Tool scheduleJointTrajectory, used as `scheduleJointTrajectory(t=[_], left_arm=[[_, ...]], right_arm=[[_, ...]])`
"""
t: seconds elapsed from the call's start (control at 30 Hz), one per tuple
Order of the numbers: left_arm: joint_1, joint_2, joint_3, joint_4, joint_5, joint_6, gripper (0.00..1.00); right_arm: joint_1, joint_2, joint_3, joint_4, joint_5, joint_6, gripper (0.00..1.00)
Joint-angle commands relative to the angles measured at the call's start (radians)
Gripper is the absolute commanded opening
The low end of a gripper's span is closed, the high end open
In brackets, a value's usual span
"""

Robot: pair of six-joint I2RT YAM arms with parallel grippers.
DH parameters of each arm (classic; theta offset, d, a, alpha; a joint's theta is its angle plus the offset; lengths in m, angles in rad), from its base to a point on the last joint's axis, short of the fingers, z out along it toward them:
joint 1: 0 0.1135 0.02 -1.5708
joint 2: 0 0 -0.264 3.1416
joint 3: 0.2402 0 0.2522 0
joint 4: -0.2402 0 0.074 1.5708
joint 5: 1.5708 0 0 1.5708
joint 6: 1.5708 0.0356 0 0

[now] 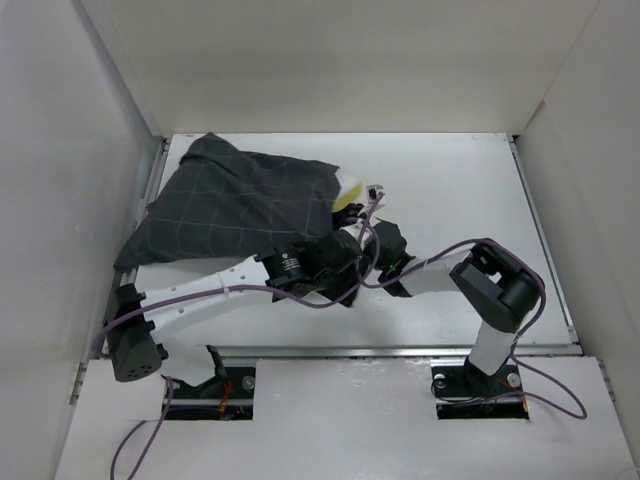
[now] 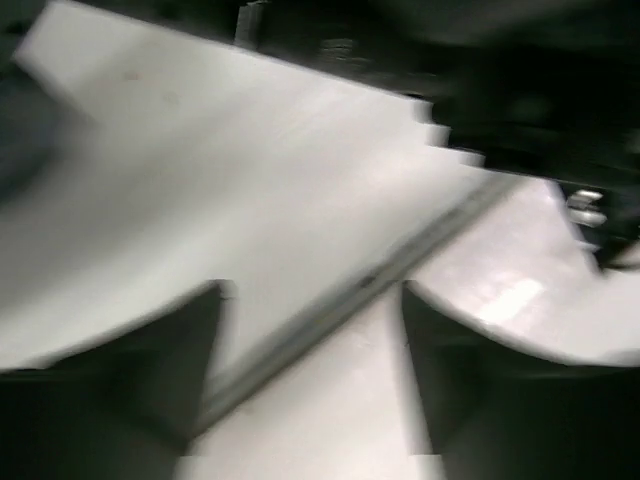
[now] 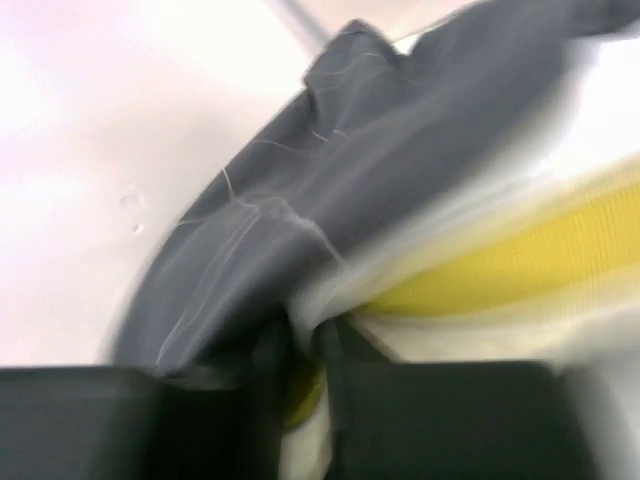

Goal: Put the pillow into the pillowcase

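Top external view showing the pillowcase (image 1: 235, 205) lying rumpled on the table (image 1: 470, 200), hiding most of the pillow (image 1: 348, 192), only a cream-yellow corner peeking out at the pillowcase's right edge. Crowding that edge: the left gripper (image 1: 345, 255) and the right gripper (image 1: 385, 240), purple cables (image 1: 320, 303) masking their tips. Left wrist view smearing badly, fingers (image 2: 170, 370) standing apart, holding nothing. Right wrist view, also blurring, showing jaws pinching the pillowcase's hem. Round mark (image 1: 293, 265) on the left arm being too small for reading.

Blurred; pillowcase (image 3: 300, 190) overlaps pillow (image 3: 520, 260); jaws nearly closed on pillow's yellow edge.
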State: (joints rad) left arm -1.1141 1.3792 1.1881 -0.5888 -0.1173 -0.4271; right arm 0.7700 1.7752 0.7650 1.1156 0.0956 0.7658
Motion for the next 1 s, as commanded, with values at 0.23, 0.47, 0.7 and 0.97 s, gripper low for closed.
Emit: scheduleJointTrajectory(t=[0.23,0.47,0.7,0.97], left_arm=[[-0.004,-0.12,0.154,0.058,-0.093,-0.038,1.0],[0.241,-0.022,0.241,0.046,-0.36,-0.102,1.0],[0.503,0.424,0.601,0.02,-0.366,0.025,1.0],[0.576,0.906,1.109,-0.277,-0.545,0.074,0.89]], right_arm=[[-0.029,-0.187,-0.07,-0.239,-0.004,0.038,0.82],[-0.233,-0.327,-0.132,-0.421,-0.033,0.05,0.83],[-0.271,-0.306,-0.03,-0.589,-0.059,-0.057,0.83],[-0.333,-0.217,0.039,-0.609,-0.161,-0.105,0.83]])
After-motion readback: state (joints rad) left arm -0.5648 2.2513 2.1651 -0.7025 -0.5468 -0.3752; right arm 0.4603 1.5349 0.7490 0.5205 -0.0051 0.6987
